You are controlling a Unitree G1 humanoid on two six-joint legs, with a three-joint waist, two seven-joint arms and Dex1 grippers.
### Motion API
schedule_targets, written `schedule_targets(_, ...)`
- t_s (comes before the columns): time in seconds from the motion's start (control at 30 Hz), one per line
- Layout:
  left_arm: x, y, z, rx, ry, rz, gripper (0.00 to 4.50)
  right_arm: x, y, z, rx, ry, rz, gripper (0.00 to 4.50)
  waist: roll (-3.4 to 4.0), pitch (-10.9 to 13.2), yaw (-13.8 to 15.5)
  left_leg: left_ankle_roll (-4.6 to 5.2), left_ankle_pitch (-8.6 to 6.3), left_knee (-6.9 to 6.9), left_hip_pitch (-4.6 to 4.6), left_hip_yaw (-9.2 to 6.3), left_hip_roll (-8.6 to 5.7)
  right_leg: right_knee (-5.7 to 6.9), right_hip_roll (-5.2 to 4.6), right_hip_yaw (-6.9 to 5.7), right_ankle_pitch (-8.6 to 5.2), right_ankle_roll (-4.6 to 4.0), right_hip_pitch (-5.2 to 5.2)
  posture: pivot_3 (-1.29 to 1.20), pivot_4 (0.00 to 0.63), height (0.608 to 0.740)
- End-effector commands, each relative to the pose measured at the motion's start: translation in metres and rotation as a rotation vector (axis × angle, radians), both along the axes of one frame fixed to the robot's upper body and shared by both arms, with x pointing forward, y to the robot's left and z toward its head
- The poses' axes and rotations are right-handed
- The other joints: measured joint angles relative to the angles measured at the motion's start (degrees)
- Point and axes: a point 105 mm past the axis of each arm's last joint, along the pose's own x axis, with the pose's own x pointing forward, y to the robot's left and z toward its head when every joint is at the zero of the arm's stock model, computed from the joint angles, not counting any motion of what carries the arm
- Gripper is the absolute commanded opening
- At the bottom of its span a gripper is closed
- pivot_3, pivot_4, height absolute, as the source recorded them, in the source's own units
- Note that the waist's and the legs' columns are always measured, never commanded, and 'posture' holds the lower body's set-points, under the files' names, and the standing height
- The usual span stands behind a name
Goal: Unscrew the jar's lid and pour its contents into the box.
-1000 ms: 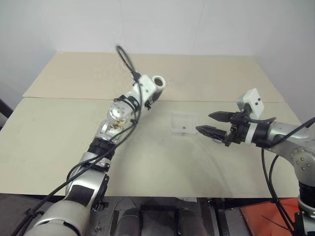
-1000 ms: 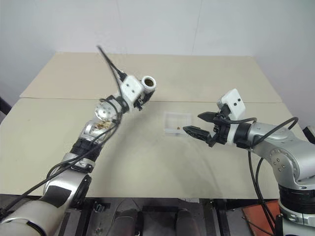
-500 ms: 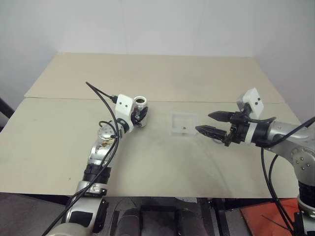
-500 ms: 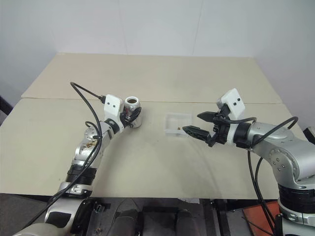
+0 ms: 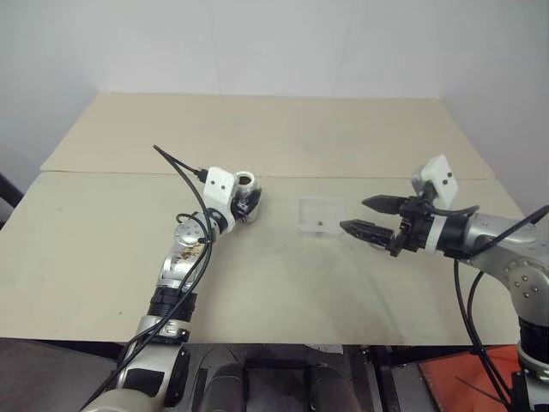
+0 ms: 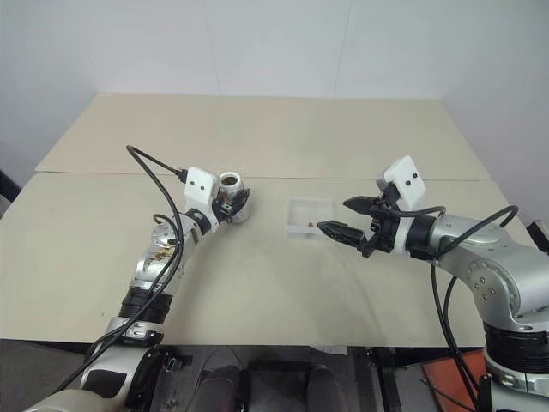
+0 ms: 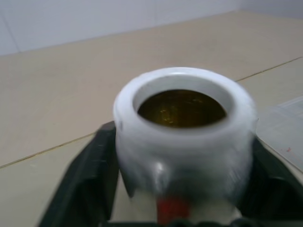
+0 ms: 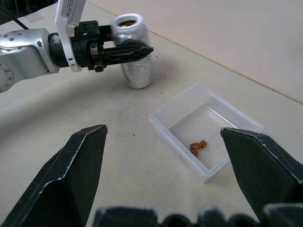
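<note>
On the tan tabletop point(image 5: 360, 283): open jar, clear box, two grippers.
Left of the small clear plastic box point(image 5: 319, 213), standing upright with no cap: small silvery-white cylindrical jar point(image 5: 246, 196), flanked by the black fingers of the left gripper point(image 6: 232, 201), whether gripping or loosened impossible to tell. Inside the box, two tiny brown pieces point(image 8: 198, 145). Just right of the box: right gripper point(image 5: 367, 216), jaws spread wide, empty.
</note>
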Motion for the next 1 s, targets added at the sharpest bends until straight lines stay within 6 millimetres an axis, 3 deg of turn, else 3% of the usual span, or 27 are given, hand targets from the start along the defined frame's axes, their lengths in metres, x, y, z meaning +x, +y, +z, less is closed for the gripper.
schedule_targets(0.03,-0.004,-0.001,0.017,0.007,-0.066,-0.012,4.3,-0.004,0.004,0.008,-0.002,-0.049,0.019,4.5,0.0,0.0,0.0,0.0,0.0,0.0,0.0,0.0,0.0,-0.01,0.0,0.0,0.0,0.0,0.0,0.0,0.15,0.74)
schedule_targets(0.63,-0.036,0.015,0.017,0.063,-0.018,-0.035,4.45,-0.005,0.004,0.003,-0.009,-0.039,0.021,4.5,0.0,0.0,-0.1,0.0,0.0,-0.03,0.01,0.0,0.02,-0.03,0.0,0.01,0.0,0.0,-0.01,0.0,0.15,0.74)
schedule_targets(0.8,-0.065,0.033,0.021,0.123,0.024,-0.101,4.45,-0.01,-0.001,-0.001,-0.024,-0.024,0.028,4.5,0.01,0.0,-0.3,0.0,0.0,-0.09,0.02,0.01,0.04,-0.02,0.01,0.03,-0.01,-0.01,-0.03,0.0,0.15,0.74)
schedule_targets(1.0,-0.105,0.053,0.041,0.198,-0.005,-0.347,4.45,-0.01,-0.01,-0.006,-0.055,-0.019,0.053,4.5,0.02,0.0,-0.7,-0.01,0.0,-0.13,0.12,0.04,0.07,-0.05,0.01,0.04,-0.03,-0.04,-0.01,0.0,0.15,0.74)
